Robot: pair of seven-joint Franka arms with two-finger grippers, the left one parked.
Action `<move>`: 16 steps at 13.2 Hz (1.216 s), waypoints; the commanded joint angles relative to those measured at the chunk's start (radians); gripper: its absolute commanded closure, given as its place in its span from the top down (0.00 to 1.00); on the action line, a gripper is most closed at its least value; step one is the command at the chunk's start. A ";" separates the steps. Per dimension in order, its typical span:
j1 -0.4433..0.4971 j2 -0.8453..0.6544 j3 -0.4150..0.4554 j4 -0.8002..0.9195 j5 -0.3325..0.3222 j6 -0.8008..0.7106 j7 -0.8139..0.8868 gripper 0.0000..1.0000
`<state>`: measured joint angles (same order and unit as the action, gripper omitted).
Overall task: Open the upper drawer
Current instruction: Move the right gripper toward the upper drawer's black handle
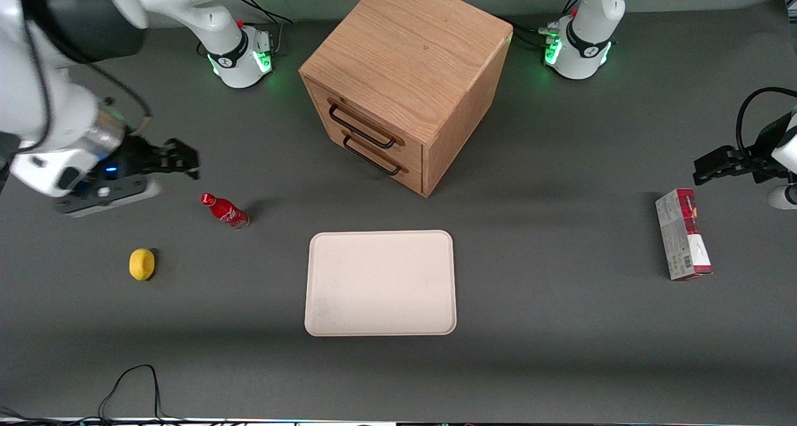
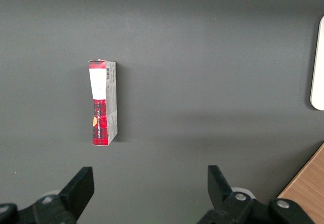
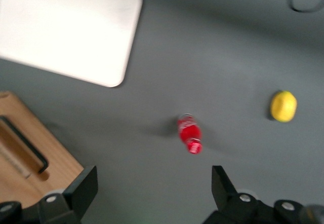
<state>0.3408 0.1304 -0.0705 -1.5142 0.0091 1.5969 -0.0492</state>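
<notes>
Plainly, the upper drawer (image 1: 364, 126) sits closed, gripper (image 1: 185, 159) spread, well apart.

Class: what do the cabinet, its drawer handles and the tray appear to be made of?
Cabinet: light oak-look wood, visible grain, matte. Upper drawer handle: thin black wire, probably metal. Tray: smooth cream, likely plastic. The gripper, open, hangs above the red bottle.

Right arm held high; gripper (image 1: 187, 159) apparently open, fingers (image 3: 83, 186) spread.
</notes>
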 commanded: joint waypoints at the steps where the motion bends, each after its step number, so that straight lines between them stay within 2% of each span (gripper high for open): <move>1: 0.137 0.028 -0.008 0.019 -0.006 -0.006 -0.058 1.00; 6: 0.337 0.043 -0.009 -0.003 -0.008 -0.002 -0.141 1.00; 10: 0.392 0.031 -0.009 -0.055 -0.005 0.051 -0.185 1.00; 11: 0.392 0.031 -0.009 -0.061 0.020 0.051 -0.202 1.00; 13: 0.389 0.028 -0.018 -0.070 0.132 0.051 -0.218 1.00; 16: 0.386 0.028 -0.038 -0.073 0.204 0.048 -0.296 1.00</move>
<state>0.7257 0.1752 -0.0859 -1.5673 0.1535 1.6316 -0.2773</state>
